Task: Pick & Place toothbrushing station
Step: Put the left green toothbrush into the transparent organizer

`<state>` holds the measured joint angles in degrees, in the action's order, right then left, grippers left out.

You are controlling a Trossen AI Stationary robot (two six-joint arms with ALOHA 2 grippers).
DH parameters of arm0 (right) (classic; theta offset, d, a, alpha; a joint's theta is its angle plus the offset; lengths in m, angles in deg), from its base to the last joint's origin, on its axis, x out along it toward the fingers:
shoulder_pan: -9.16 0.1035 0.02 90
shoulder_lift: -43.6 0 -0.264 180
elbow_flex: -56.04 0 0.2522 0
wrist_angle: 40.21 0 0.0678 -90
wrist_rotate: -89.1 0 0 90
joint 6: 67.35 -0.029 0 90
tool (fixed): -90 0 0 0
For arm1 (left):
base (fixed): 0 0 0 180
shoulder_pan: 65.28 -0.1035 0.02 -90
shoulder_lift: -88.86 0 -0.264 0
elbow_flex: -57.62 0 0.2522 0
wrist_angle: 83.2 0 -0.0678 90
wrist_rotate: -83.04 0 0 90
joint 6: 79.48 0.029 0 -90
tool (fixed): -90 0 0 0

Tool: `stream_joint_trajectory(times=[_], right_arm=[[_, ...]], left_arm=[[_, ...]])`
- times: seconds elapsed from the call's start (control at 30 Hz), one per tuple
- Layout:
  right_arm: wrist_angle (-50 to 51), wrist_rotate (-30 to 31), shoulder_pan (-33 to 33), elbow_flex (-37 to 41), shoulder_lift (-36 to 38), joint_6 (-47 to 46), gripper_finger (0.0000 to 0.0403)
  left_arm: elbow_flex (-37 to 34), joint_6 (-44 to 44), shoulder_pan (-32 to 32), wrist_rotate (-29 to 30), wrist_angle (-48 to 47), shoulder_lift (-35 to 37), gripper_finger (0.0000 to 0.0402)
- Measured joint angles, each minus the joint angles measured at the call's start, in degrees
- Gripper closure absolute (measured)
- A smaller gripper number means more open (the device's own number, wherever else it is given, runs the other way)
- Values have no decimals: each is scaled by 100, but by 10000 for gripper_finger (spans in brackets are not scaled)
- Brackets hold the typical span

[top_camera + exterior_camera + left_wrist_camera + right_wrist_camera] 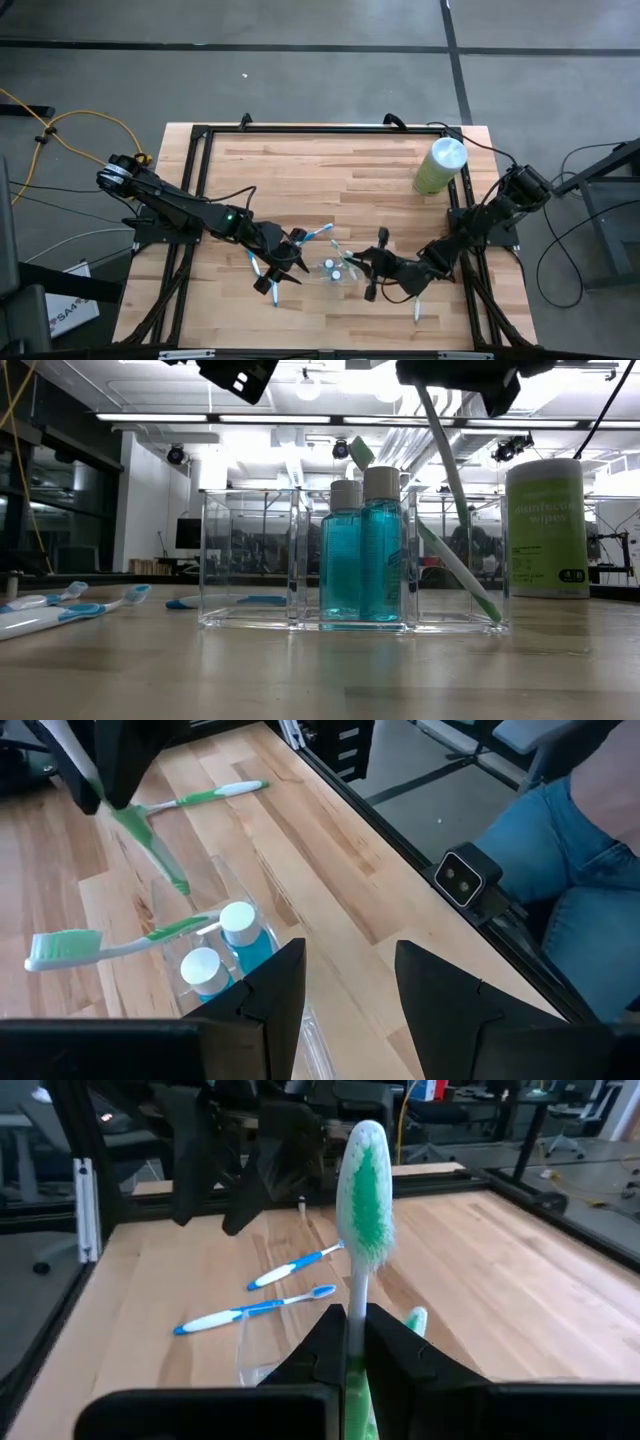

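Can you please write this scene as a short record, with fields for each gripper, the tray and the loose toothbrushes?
right gripper: shut on a green toothbrush, held above the clear tray
left gripper: open, empty, above the table beside the tray
tray contents: two teal bottles, one green toothbrush leaning inside
on the table: three blue toothbrushes, one green toothbrush
also present: wipes canister

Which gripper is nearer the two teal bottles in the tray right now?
Right. The right gripper, shut on a green toothbrush, sits just beside the teal bottles; the left gripper, fingers open, sits slightly farther off on their other side.
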<state>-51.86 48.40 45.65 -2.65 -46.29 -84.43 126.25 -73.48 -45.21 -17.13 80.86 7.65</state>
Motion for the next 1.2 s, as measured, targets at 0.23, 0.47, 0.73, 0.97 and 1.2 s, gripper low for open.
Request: stream_joint_trajectory(times=[0.23, 0.47, 0.73, 0.97, 1.2], right_arm=[[-50, -39, -33, 202, 0, -245, 390], [-91, -105, -66, 200, -42, -250, 390], [-219, -419, -248, 205, -246, -230, 390], [-643, -620, -342, 199, -560, -260, 390], [-657, -759, -354, 199, -612, -365, 390]], left_arm=[[0, 0, 0, -1, 0, -4, 250], [0, 0, -2, -2, 2, -4, 250], [0, 0, -2, -7, 4, -4, 250], [0, -19, -2, -7, 2, -4, 250], [0, -26, -2, -10, 2, -4, 250]])
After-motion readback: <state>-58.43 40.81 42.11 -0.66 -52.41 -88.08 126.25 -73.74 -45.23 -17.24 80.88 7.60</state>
